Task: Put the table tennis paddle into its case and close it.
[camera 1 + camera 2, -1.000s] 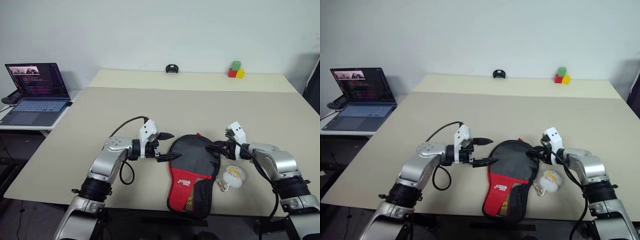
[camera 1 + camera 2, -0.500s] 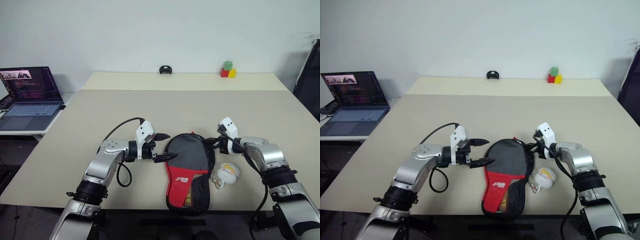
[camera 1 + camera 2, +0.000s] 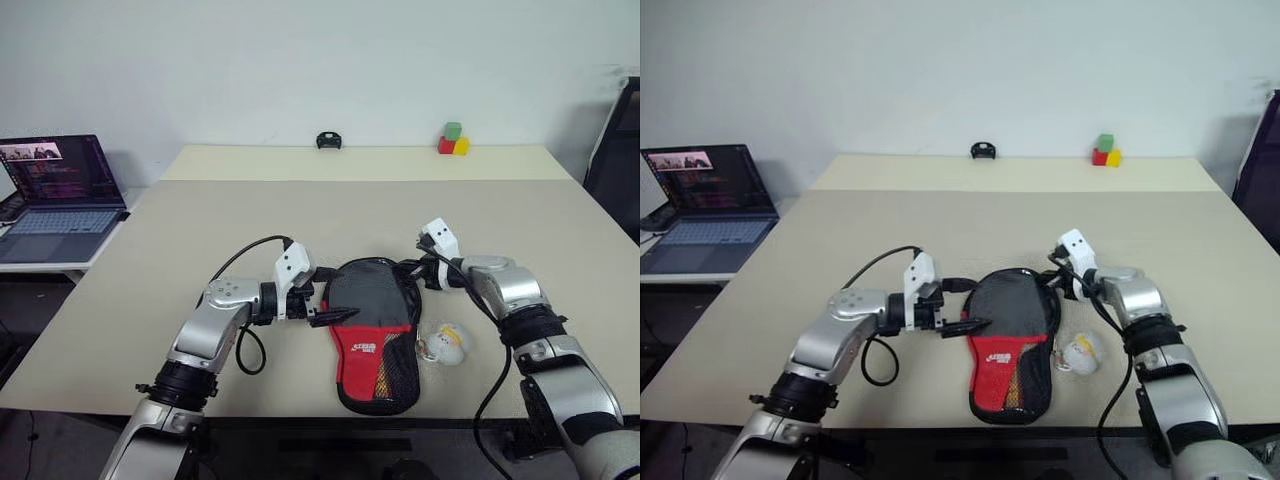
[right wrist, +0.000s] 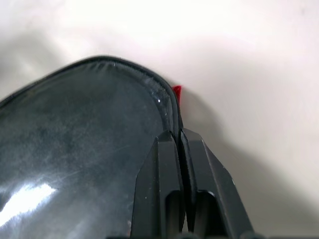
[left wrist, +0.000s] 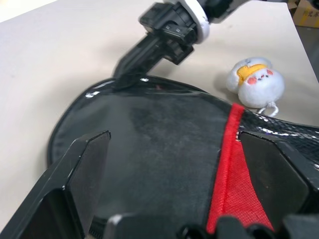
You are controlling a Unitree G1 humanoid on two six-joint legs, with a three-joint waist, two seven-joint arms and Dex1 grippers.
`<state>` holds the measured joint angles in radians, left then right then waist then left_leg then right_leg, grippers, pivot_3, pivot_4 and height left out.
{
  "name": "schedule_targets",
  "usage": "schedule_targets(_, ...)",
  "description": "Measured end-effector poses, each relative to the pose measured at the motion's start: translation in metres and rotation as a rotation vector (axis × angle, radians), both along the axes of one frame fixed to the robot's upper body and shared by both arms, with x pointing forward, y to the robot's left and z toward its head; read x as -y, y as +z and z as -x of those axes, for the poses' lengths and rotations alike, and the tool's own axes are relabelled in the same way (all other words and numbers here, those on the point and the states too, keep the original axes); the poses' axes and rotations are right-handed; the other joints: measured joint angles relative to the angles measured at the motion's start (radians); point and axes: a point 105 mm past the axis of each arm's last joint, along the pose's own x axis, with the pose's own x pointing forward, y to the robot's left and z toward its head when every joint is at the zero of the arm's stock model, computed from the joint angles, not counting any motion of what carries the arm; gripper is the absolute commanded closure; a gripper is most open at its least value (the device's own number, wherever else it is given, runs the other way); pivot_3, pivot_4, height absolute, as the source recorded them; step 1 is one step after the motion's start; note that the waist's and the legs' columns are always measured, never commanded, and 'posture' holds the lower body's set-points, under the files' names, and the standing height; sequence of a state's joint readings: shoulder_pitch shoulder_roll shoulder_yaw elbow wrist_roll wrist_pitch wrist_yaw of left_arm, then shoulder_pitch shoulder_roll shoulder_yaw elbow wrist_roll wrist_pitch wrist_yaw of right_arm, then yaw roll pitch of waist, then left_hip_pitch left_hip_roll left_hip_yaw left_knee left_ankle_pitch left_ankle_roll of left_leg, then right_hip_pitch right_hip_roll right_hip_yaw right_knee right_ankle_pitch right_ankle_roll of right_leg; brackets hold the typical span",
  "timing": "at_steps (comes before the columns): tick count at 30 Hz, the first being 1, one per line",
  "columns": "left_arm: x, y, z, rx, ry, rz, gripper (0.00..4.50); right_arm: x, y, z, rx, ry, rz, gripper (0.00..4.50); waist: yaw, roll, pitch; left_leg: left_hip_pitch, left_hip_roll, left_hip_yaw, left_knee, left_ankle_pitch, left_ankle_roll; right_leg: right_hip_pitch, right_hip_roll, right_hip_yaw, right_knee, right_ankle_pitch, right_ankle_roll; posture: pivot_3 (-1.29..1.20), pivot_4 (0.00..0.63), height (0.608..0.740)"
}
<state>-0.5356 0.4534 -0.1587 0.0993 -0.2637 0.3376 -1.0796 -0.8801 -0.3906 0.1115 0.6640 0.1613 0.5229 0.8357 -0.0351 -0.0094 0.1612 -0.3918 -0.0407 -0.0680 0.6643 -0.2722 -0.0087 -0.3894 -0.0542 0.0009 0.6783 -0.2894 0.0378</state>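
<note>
The case point(image 3: 372, 310) lies flat near the table's front edge, black top away from me, red lower part with mesh pocket toward me. My left gripper point(image 3: 328, 300) stands open at the case's left rim, both fingertips over the case. At the case's far right rim my right gripper point(image 3: 408, 270) is shut, its fingertips point(image 4: 172, 137) pinched together on the black rim beside a small red tab point(image 4: 176, 91). The table tennis paddle is hidden.
A small white plush toy point(image 3: 445, 343) lies just right of the case. A laptop point(image 3: 60, 185) sits on a side table at the left. Coloured blocks point(image 3: 452, 140) and a small black object point(image 3: 327, 140) stand at the far edge.
My right gripper has shut and slid along the case's rim from its right side toward the far end. The left gripper has stayed put. The camera has shifted.
</note>
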Motion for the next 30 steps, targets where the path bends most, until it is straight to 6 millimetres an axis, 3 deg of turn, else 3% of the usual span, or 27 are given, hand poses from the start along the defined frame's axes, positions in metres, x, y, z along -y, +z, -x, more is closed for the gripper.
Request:
schedule_targets(8,0.001,-0.001,0.000,-0.001,-0.004,-0.003,0.00,-0.003,-0.005,-0.002,-0.001,0.020,0.059,4.46,0.000,0.000,0.000,0.000,0.000,0.000,0.000,0.000,0.000,0.000,0.000,0.001,0.000,0.000,0.000,0.00,0.150,0.740)
schedule_targets(12,0.001,-0.001,0.001,-0.001,-0.006,-0.005,0.00,-0.001,-0.008,-0.001,-0.005,0.016,0.069,3.56,0.001,0.000,0.000,0.000,0.000,0.000,0.000,0.000,0.000,0.000,0.000,0.001,0.000,0.000,0.000,0.00,0.150,0.740)
schedule_targets(22,0.009,-0.005,0.004,0.014,-0.052,-0.022,0.00,0.000,-0.010,0.002,-0.017,0.005,0.046,0.17,0.001,0.000,0.000,0.000,0.000,0.001,0.000,0.000,0.000,0.000,0.000,0.001,0.000,0.000,0.000,0.00,0.150,0.740)
schedule_targets(27,0.017,-0.004,-0.002,0.040,-0.095,-0.049,0.00,0.004,0.024,0.014,0.011,-0.020,-0.118,0.04,0.006,0.001,0.001,-0.001,0.000,0.000,0.000,0.000,0.000,-0.001,0.000,0.001,-0.001,0.000,0.000,0.00,0.150,0.740)
schedule_targets(30,0.028,-0.004,-0.009,0.055,-0.115,-0.046,0.00,0.018,0.044,0.037,0.045,-0.018,-0.151,0.04,0.019,0.000,0.001,-0.004,0.000,-0.002,0.000,0.000,0.000,0.000,0.000,-0.003,-0.004,0.000,0.000,0.00,0.150,0.740)
